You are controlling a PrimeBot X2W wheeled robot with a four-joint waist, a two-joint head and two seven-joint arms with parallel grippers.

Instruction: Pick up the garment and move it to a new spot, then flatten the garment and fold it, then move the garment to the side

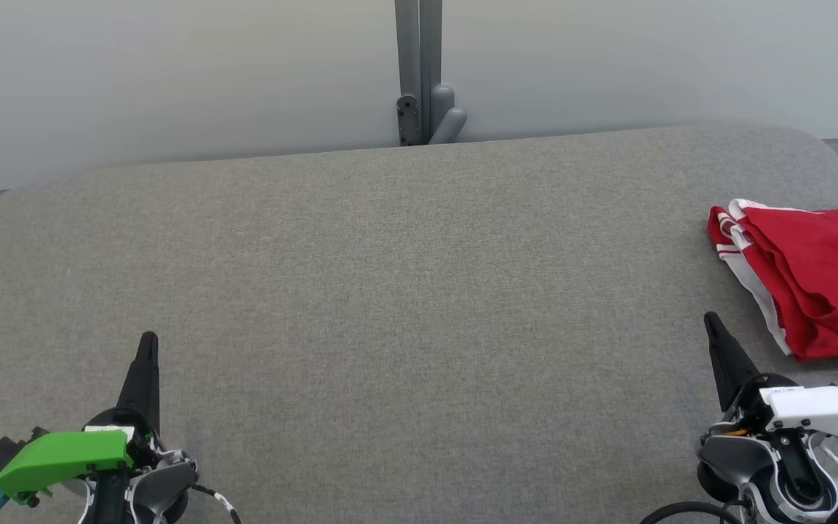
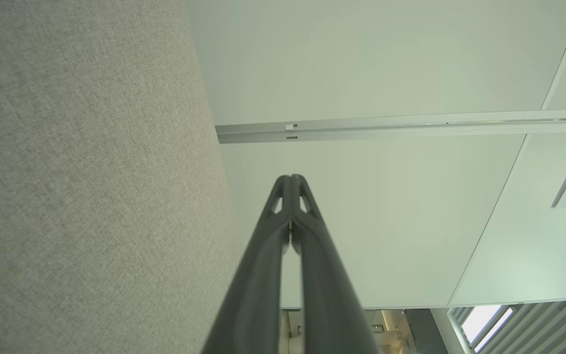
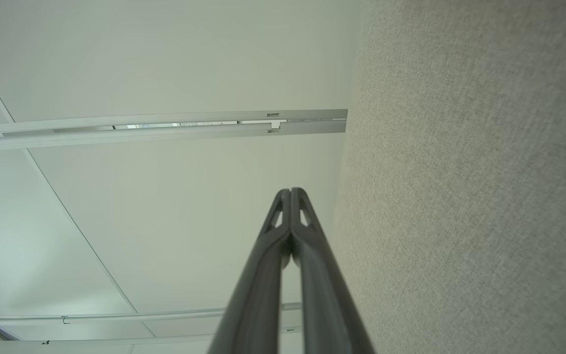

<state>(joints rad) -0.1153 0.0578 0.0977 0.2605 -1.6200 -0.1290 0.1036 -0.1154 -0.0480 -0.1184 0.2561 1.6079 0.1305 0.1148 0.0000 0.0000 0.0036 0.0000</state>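
Grey table [image 1: 390, 291], red white-striped garment [image 1: 812, 284] folded

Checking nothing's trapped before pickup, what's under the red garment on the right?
The red garment lies folded on the grey fabric tabletop, which shows around its visible edges. Anything beneath its folds is covered, and its right part runs out of frame.

office-like lab — grey fabric table [image 1: 390, 291], partition walls [image 1: 172, 73]

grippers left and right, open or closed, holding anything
Left gripper: closed, holding nothing.
Right gripper: closed, holding nothing.
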